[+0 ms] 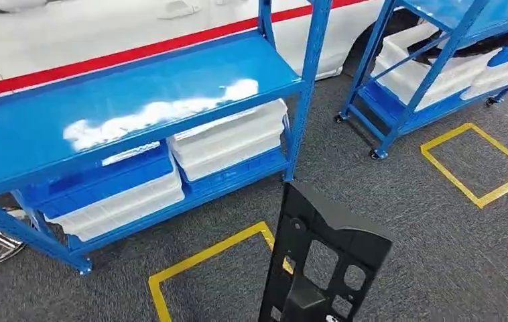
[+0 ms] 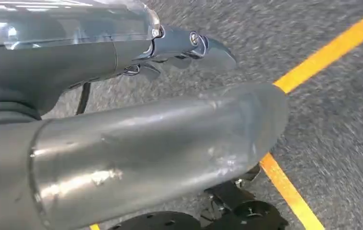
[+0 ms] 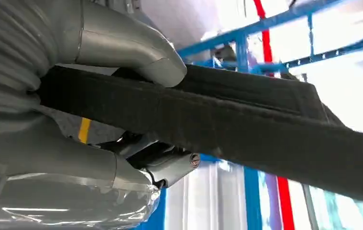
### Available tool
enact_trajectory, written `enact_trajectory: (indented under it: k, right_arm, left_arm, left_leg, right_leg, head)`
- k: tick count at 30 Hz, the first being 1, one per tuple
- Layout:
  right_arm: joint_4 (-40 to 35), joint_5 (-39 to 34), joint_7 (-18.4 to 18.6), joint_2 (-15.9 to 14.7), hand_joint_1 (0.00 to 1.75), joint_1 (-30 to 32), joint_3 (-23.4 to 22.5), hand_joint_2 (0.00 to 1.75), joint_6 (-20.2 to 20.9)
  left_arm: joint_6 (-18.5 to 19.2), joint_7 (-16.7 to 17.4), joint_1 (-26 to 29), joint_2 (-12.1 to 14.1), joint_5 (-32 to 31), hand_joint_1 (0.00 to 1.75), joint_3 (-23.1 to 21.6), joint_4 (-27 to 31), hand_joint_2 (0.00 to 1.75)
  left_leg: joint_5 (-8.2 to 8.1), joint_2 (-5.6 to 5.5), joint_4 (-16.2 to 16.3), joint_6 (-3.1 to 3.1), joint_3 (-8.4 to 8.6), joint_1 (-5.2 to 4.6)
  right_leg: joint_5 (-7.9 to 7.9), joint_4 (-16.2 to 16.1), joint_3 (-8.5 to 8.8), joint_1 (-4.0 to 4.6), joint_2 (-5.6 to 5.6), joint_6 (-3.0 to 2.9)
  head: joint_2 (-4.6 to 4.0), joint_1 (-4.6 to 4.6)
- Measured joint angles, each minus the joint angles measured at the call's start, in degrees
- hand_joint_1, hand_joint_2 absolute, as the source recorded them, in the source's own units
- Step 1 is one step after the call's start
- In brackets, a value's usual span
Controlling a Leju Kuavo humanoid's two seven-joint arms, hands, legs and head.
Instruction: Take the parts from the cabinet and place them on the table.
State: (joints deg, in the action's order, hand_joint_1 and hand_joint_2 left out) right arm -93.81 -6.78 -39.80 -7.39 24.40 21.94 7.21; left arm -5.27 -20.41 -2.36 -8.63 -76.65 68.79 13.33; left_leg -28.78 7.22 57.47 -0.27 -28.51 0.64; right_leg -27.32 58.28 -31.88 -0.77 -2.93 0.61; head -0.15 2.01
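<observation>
Black flat plastic part with cut-outs [image 1: 325, 258] upright at head view's bottom centre, blue metal shelving rack [image 1: 131, 111] upper left. Left wrist view: left hand [image 2: 170, 52] holds nothing, fingers look extended. Right wrist view: right hand [image 3: 98, 96] grips part. Carry step; next, find tabletop.

Matt black plastic part [image 1: 325, 261], glossy blue metal shelf [image 1: 131, 107]

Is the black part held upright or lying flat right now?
Roughly upright, tilted a little: in the head view the black part stands on end above the floor. The right hand grips it, thumb over its edge.
</observation>
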Motion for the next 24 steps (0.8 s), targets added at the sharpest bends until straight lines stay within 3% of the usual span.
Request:
enact_trajectory:
  k: [1, 2, 3, 4, 5, 6, 7, 8, 10, 11, 12, 13, 15, 16, 17, 18, 19, 21, 22, 23, 24]
  right_arm:
    - [-0.1, 0.1, 0.1, 0.0, 1.75, 0.3, 0.0, 1.75, -0.4]
    - [-0.4, 0.2, 0.1, -0.1, 1.75, 0.7, -0.1, 1.75, -0.5]
    - [-0.7, 0.4, 0.2, -0.4, 1.75, 0.8, -0.2, 1.75, -0.6]
    - [-0.8, 0.5, 0.3, -0.7, 1.75, 0.8, -0.2, 1.75, -0.8]
    - [-1.0, 0.9, 0.4, -0.9, 1.75, 0.6, -0.2, 1.75, -1.3]
    - [-1.0, 1.1, 0.5, -0.9, 1.75, 0.6, -0.2, 1.75, -1.7]
    - [-1.1, 1.4, 0.6, -0.9, 1.75, 0.7, -0.3, 1.75, -2.2]
    - [-1.2, 1.9, 0.8, -0.9, 1.75, 0.7, -0.4, 1.75, -2.7]
    - [-1.8, 3.2, 1.0, -0.9, 1.75, 0.7, -0.8, 1.75, -3.9]
    - [-2.5, 4.3, 1.1, -0.9, 1.75, 0.8, -1.0, 1.75, -4.7]
    - [-3.2, 5.3, 1.4, -0.9, 1.75, 0.9, -1.3, 1.75, -5.4]
    - [-4.0, 6.1, 1.8, -0.9, 1.75, 0.9, -1.4, 1.75, -5.9]
    - [-5.7, 7.4, 2.1, -0.9, 1.75, 1.3, -2.0, 1.75, -6.6]
    - [-6.2, 7.5, 2.1, -0.9, 1.75, 1.7, -2.2, 1.75, -6.8]
    - [-7.0, 7.8, 2.1, -0.9, 1.75, 2.1, -2.8, 1.75, -7.2]
    - [-7.6, 7.9, 2.1, -0.8, 1.75, 2.5, -3.3, 1.75, -7.4]
    - [-8.2, 8.2, 2.1, -0.8, 1.75, 2.5, -4.0, 1.75, -7.5]
    - [-9.1, 8.8, 2.2, -0.8, 1.75, 2.5, -5.5, 1.75, -7.1]
    - [-9.4, 8.9, 2.2, -0.8, 1.75, 2.7, -6.0, 1.75, -7.0]
    - [-9.7, 9.0, 2.2, -0.8, 1.75, 2.9, -6.6, 1.75, -6.8]
    - [-9.9, 9.0, 2.2, -0.8, 1.75, 3.0, -7.0, 1.75, -6.7]
  left_arm:
    - [0.0, -0.2, -0.2, 0.0, -0.1, 0.00, -0.2, 0.0, 0.00]
    - [0.2, -0.4, -0.3, 0.0, -0.2, 0.00, -0.4, 0.0, 0.00]
    - [0.2, -0.7, -0.3, 0.4, -0.2, 0.00, -0.5, 0.0, 0.00]
    - [0.2, -0.8, -0.2, 0.4, -0.2, 0.00, -0.5, 0.0, 0.00]
    - [0.3, -0.9, -0.1, 0.4, -0.2, 0.00, -0.5, 0.0, 0.00]
    - [0.3, -0.9, 0.0, 0.4, -0.2, 0.00, -0.5, 0.0, 0.00]
    - [0.3, -0.9, 0.1, 0.5, -0.3, 0.00, -0.5, 0.0, 0.00]
    - [0.3, -0.8, 0.1, 0.6, -0.3, 0.00, -0.5, 0.0, 0.00]
    - [0.3, -0.8, 0.0, 0.8, -0.3, 0.00, -0.5, 0.0, 0.00]
    - [0.3, -0.8, -0.2, 1.0, -0.2, 0.00, -0.5, 0.0, 0.00]
    - [0.3, -0.8, -0.2, 1.2, -0.2, 0.00, -0.5, 0.0, 0.00]
    - [0.3, -1.0, -0.2, 1.2, 0.0, 0.00, -0.5, 0.0, 0.00]
    - [0.4, -1.4, -0.3, 1.4, 0.2, 0.00, -0.5, 0.0, 0.00]
    - [0.4, -1.5, -0.5, 1.4, 0.3, 0.00, -0.5, 0.0, 0.00]
    - [0.4, -1.9, -0.7, 1.4, 0.5, 0.00, -0.5, 0.0, 0.00]
    - [0.5, -2.1, -0.8, 1.4, 0.5, 0.00, -0.5, 0.0, 0.00]
    - [0.5, -2.3, -0.8, 1.4, 0.6, 0.00, -0.5, 0.0, 0.00]
    - [0.5, -2.5, -0.5, 1.5, 1.0, 0.00, -0.4, 0.0, 0.00]
    - [0.5, -2.5, -0.5, 1.5, 1.0, 0.00, -0.4, 0.0, 0.00]
    - [0.5, -2.6, -0.5, 1.5, 1.0, 0.00, -0.4, 0.0, 0.00]
    - [0.5, -2.6, -0.6, 1.5, 1.0, 0.00, -0.3, 0.0, 0.00]
  left_leg:
    - [0.03, 0.72, -0.1, -0.38, 0.39, 0.07]
    - [-0.52, -0.57, 0.3, -0.94, 0.15, 0.38]
    - [-1.80, -3.38, 1.7, -1.02, -0.28, 0.49]
    - [-4.06, -5.16, 4.9, -0.97, -1.63, 0.50]
    - [-6.43, -6.05, 9.5, -0.96, -3.68, 0.50]
    - [-8.25, -6.57, 14.1, -1.04, -5.81, 0.48]
    - [-8.86, -6.73, 17.3, -1.12, -7.41, 0.48]
    - [-7.85, -6.75, 17.6, -1.10, -7.75, 0.48]
    - [-3.11, -7.07, 11.4, -0.90, -5.42, 0.49]
    - [-0.02, -8.36, 5.9, -0.71, -3.13, 0.56]
    - [0.21, -11.69, 3.2, -0.33, -1.91, 0.66]
    - [-0.26, -12.85, 1.7, -0.31, -1.76, 0.81]
    - [-0.31, -11.55, 2.3, 0.04, -1.96, 0.20]
    - [-0.19, -10.92, 2.2, 0.50, -1.65, -0.03]
    - [0.42, -10.05, 1.3, 1.31, -1.58, 0.69]
    - [0.68, -9.09, 1.0, 1.63, -1.39, 0.61]
    - [0.76, -8.42, 0.9, 2.04, -1.44, 0.54]
    - [0.74, -6.41, 0.9, 2.15, -1.56, 0.17]
    - [0.68, -5.48, 0.9, 2.20, -1.63, 0.05]
    - [0.63, -4.58, 0.9, 2.22, -1.62, -0.03]
    - [0.54, -3.75, 0.9, 2.13, -1.62, -0.05]
  right_leg:
    - [0.17, -0.2, -0.15, 0.15, 0.76, -0.43]
    - [0.65, -0.8, 0.18, -0.63, 1.44, -1.13]
    - [0.75, -0.9, 0.11, -0.51, 1.83, -1.30]
    - [0.84, -0.8, -0.08, -0.46, 2.36, -1.65]
    - [0.95, -0.8, -0.20, -0.36, 3.07, -1.84]
    - [0.94, -0.8, -0.27, -0.22, 3.90, -1.90]
    - [0.94, -0.7, -0.31, -0.08, 4.71, -1.92]
    - [0.93, -0.5, -0.30, -0.01, 5.60, -1.93]
    - [0.82, -0.1, -0.31, 0.00, 7.32, -1.87]
    - [0.65, 0.3, -0.36, -0.05, 8.28, -1.63]
    - [0.49, 0.7, -0.65, -0.21, 8.96, -1.39]
    - [0.28, 1.5, -1.19, 0.18, 9.62, -0.97]
    - [0.71, 1.1, -1.73, -0.40, 10.93, -0.13]
    - [0.97, 0.9, -1.88, -0.60, 11.59, 0.41]
    - [1.08, 1.0, -1.88, -0.61, 11.73, 0.74]
    - [0.38, 2.0, -2.36, -0.47, 8.21, 0.60]
    - [-1.50, 4.5, -3.65, -0.26, 5.53, 0.70]
    - [-5.99, 13.4, -8.02, -0.49, 3.70, 1.11]
    - [-6.96, 16.4, -9.59, -0.60, 3.47, 1.28]
    - [-6.69, 17.6, -10.16, -0.65, 3.26, 1.39]
    - [-5.17, 15.9, -9.24, -0.63, 3.09, 1.40]
  head:
    - [0.00, 0.00]
    - [0.00, 0.00]
    - [0.00, 0.00]
    - [0.00, 0.02]
    - [0.00, 0.00]
    - [0.00, 0.00]
    - [0.00, 0.00]
    - [0.00, 0.00]
    - [0.00, 0.00]
    - [0.00, 0.00]
    - [0.00, 0.00]
    - [0.00, -0.02]
    - [0.00, 0.00]
    - [0.00, 0.02]
    - [0.00, 0.00]
    - [0.00, -0.02]
    - [0.00, 0.00]
    - [0.00, 0.00]
    - [0.00, -0.02]
    - [0.00, 0.00]
    - [0.00, 0.00]
